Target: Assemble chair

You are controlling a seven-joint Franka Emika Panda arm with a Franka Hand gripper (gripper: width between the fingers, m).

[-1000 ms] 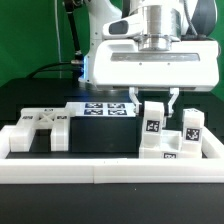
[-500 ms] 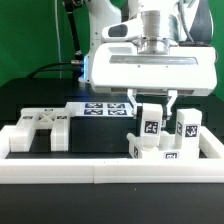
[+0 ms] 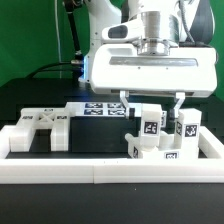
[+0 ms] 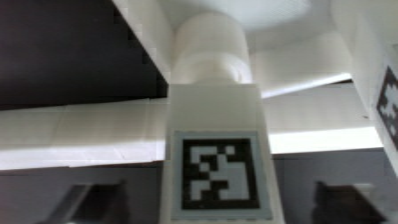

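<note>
A white chair post (image 3: 152, 124) with a black-and-white tag stands upright on the white chair pieces (image 3: 150, 148) at the exterior view's right. My gripper (image 3: 152, 107) straddles its top, open, with a gap on each side. In the wrist view the post (image 4: 217, 110) rises between the two dark fingers (image 4: 98, 203), and neither one touches it. A second tagged post (image 3: 189, 128) stands just to the right, and a small tag sits on the front face of the chair base. A flat chair slab (image 3: 40, 128) with cut-outs lies at the left.
The marker board (image 3: 105, 108) lies flat behind the pieces. A long white border rail (image 3: 100, 172) runs along the front and turns up the right side (image 3: 210, 150), close to the posts.
The jaws have spread apart and let go of the tagged post, which stays standing in the same spot. The arm itself has hardly moved.
</note>
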